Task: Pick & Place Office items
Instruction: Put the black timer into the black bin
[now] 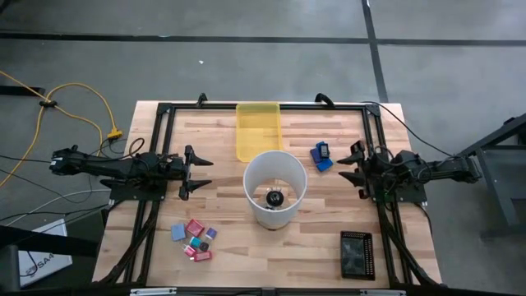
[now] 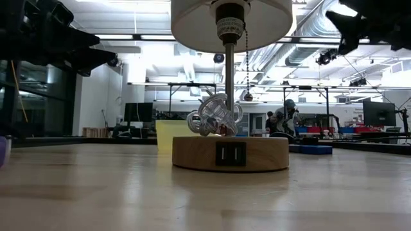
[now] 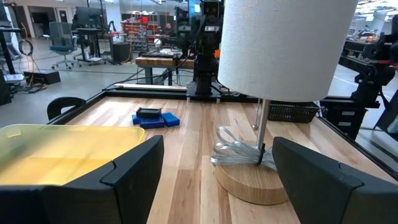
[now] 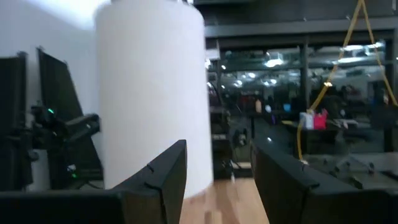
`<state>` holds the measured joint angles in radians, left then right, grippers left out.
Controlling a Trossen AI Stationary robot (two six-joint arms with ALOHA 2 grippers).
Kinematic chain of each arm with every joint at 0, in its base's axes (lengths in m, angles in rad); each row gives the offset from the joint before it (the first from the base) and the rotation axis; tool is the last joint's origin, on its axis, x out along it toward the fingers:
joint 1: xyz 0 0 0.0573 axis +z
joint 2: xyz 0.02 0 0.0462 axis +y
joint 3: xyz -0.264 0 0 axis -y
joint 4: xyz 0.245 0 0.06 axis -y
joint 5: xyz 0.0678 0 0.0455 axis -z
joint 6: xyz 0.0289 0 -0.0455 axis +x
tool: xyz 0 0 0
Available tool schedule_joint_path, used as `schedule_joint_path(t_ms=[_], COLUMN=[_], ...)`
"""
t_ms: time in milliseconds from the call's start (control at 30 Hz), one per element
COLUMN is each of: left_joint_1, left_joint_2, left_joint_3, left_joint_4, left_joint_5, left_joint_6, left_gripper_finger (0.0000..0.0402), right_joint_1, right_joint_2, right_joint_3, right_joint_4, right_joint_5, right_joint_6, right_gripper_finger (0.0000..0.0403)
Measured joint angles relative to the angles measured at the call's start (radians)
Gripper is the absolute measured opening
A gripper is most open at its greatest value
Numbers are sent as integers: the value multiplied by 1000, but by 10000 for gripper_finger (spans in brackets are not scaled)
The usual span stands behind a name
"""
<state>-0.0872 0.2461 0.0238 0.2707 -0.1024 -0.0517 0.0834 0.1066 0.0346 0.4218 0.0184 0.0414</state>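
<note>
The office items lie in two places. A cluster of small pink, red, purple and light-blue pieces point(image 1: 195, 240) rests on the table near its front left. Two bright-blue pieces point(image 1: 320, 156) point(image 3: 154, 118), one with a dark piece on top, lie right of the yellow tray point(image 1: 258, 130). A lamp with a white shade point(image 1: 275, 185) point(image 3: 286, 43) stands mid-table on a round wooden base point(image 2: 230, 153). My left gripper point(image 1: 205, 174) point(image 3: 217, 162) is wide open left of the lamp, pointing level at it. My right gripper point(image 1: 341, 168) point(image 4: 217, 168) hangs open and empty right of the lamp, tipped slightly upward.
A black mesh tray point(image 1: 357, 253) sits at the front right corner. A black frame point(image 1: 164, 111) borders the table's far edge and sides. The lamp's pull chain point(image 2: 247, 64) hangs beside its stem. Bare wood lies between the left gripper and the lamp.
</note>
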Motion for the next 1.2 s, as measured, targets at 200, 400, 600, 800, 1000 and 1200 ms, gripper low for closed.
schedule_joint_path(t_ms=[200,400,600,800,1000,1200], left_joint_1=[0,0,0,0,0,0], left_joint_2=[0,0,0,0,0,0], left_joint_3=[0,0,0,0,0,0], left_joint_4=[0,0,0,0,0,0], left_joint_5=[0,0,0,0,0,0], left_joint_6=[0,0,0,0,0,0], left_gripper_finger=[293,293,293,293,293,293], right_joint_1=[0,0,0,0,-1,-14], right_joint_2=[62,208,356,466,570,683], right_joint_3=[83,246,400,504,606,714], right_joint_4=[-20,-187,-383,-503,-611,-743], right_joint_5=[1,42,203,387,549,723], right_joint_6=[14,8,-10,-12,80,189], right_gripper_finger=[162,162,162,162,162,162])
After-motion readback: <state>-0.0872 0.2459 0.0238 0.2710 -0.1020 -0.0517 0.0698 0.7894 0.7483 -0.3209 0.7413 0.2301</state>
